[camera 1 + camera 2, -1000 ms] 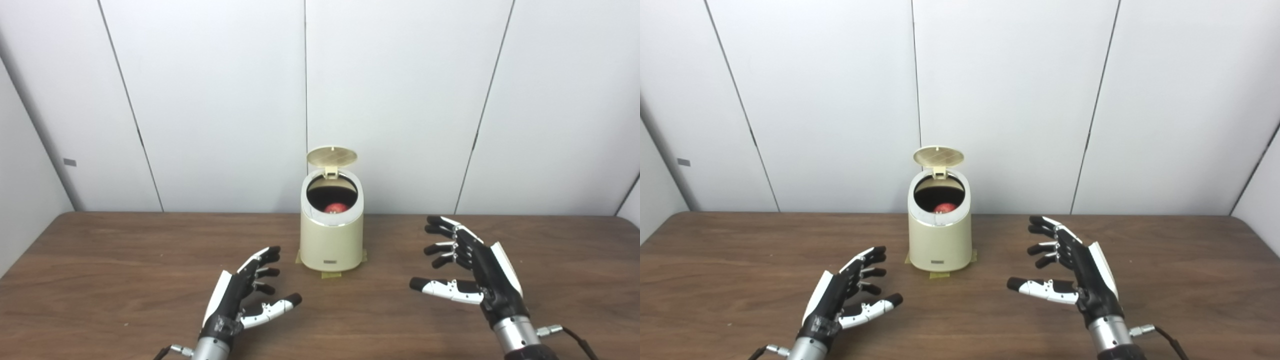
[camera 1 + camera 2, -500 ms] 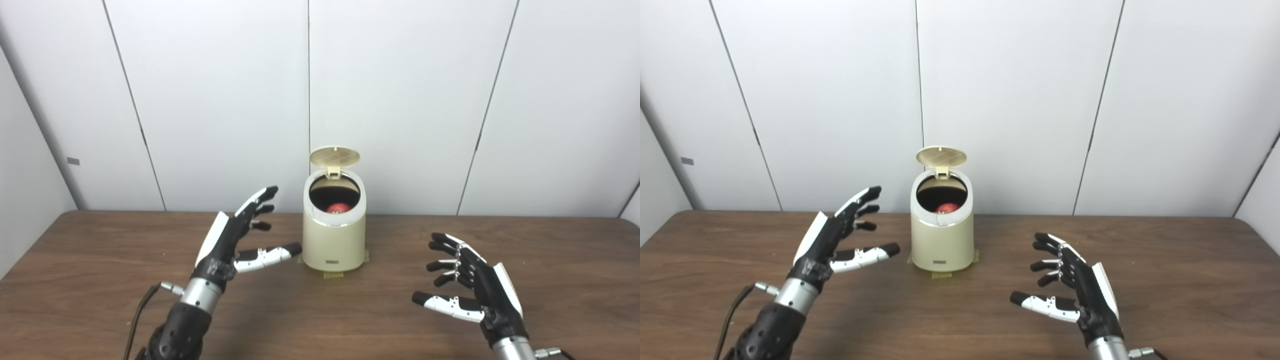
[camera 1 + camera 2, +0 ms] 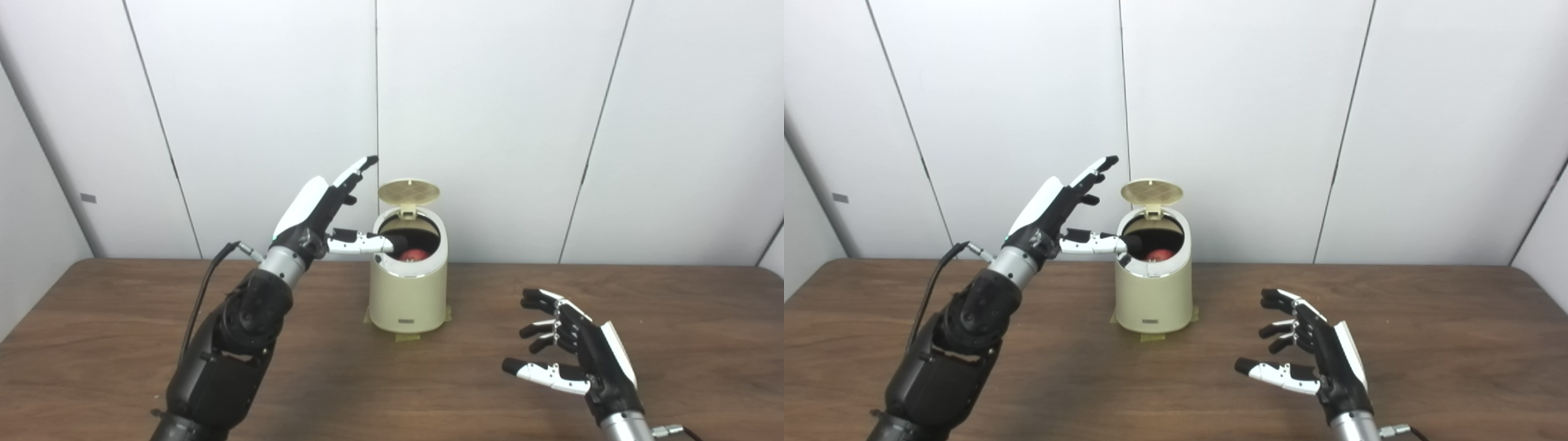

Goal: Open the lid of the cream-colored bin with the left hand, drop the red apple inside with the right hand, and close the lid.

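The cream-colored bin (image 3: 408,291) stands at the back middle of the table with its round lid (image 3: 408,191) tipped up on the rear hinge. The red apple (image 3: 414,254) lies inside the dark opening. My left hand (image 3: 327,211) is raised beside the bin's upper left, open, its fingers reaching up toward the lid and its thumb lying across the left rim of the opening. My right hand (image 3: 572,355) hovers low over the table to the right front of the bin, open and holding nothing.
The bin sits on yellow tape patches (image 3: 407,335) stuck to the brown wooden table (image 3: 122,343). White wall panels (image 3: 490,122) rise right behind the table's far edge. A black cable (image 3: 205,288) hangs from my left wrist.
My left hand rose from beside the bin's lower left up to lid height, thumb now over the rim. My right hand barely moved. Lid and apple are unchanged.
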You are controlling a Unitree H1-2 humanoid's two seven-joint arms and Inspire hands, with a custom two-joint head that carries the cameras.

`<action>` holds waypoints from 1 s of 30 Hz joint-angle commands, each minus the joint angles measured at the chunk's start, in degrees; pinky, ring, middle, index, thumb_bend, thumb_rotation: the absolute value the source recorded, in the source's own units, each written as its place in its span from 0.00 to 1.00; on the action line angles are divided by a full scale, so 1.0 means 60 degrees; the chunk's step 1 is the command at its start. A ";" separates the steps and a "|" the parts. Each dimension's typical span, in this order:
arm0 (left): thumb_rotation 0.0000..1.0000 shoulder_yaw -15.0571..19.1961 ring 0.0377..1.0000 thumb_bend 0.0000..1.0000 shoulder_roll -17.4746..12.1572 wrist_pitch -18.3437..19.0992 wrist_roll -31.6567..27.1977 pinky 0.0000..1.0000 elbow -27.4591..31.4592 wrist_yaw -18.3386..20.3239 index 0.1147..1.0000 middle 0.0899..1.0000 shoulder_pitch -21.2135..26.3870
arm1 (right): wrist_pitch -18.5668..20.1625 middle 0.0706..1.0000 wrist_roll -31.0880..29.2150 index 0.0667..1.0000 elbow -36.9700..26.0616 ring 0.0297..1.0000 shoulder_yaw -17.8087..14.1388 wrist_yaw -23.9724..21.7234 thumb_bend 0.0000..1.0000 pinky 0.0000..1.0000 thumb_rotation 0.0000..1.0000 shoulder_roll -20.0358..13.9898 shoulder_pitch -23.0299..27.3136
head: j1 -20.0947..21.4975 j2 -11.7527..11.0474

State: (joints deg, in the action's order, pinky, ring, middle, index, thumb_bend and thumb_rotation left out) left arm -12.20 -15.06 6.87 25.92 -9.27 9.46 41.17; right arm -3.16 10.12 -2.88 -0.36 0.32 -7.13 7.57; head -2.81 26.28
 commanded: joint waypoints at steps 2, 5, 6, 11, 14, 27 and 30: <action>0.40 -0.0071 0.96 0.96 -0.0225 -0.0313 0.0351 0.81 -0.0283 -0.0101 0.98 0.99 0.1146 | -0.0573 0.72 -0.0085 0.70 -0.0090 0.53 -0.0009 0.0113 0.73 0.42 0.22 0.0026 0.0425 | 0.0009 -0.0027; 0.38 -0.0253 0.97 0.95 -0.0286 -0.0447 0.0500 0.84 -0.0799 -0.0014 0.98 0.99 0.1580 | -0.0846 0.70 -0.0171 0.68 -0.0016 0.52 -0.0054 0.0190 0.72 0.42 0.21 0.0121 0.0454 | 0.0030 -0.0063; 0.37 -0.0352 0.97 0.95 -0.0321 -0.0427 0.0569 0.84 -0.0948 0.0086 0.98 0.99 0.1730 | -0.1012 0.70 -0.0199 0.68 0.0024 0.52 -0.0065 0.0231 0.72 0.42 0.21 0.0149 0.0465 | 0.0046 -0.0073; 0.38 -0.0637 0.97 0.98 -0.0456 -0.0270 0.0714 0.82 -0.1230 0.0529 0.94 0.96 0.2077 | -0.1314 0.69 -0.0304 0.68 0.0091 0.49 -0.0092 0.0276 0.68 0.39 0.21 0.0233 0.0490 | 0.0088 -0.0075; 0.38 -0.0722 0.95 0.98 -0.0565 -0.0221 0.0683 0.80 -0.1194 0.0904 0.89 0.94 0.2091 | -0.1296 0.68 -0.0270 0.67 0.0080 0.49 -0.0075 0.0282 0.67 0.39 0.20 0.0265 0.0493 | 0.0142 -0.0083; 0.34 -0.0778 0.94 0.97 -0.0936 -0.0092 0.0482 0.92 -0.0562 0.2028 0.72 0.79 0.1798 | -0.1215 0.67 0.0254 0.67 0.0065 0.48 0.0033 0.0476 0.68 0.37 0.24 0.0337 0.0525 | 0.0243 -0.0047; 0.35 -0.0769 0.96 0.96 -0.0996 -0.0041 0.0497 0.98 -0.0363 0.2166 0.71 0.78 0.1740 | -0.1098 0.67 0.0401 0.66 0.0005 0.48 0.0070 0.0522 0.68 0.38 0.22 0.0355 0.0511 | 0.0250 -0.0036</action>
State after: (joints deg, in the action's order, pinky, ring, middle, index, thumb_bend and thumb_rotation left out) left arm -17.68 -19.75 6.56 29.21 -13.25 22.60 49.13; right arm -8.51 12.12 -1.38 -0.14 2.80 -5.05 8.23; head -1.23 26.02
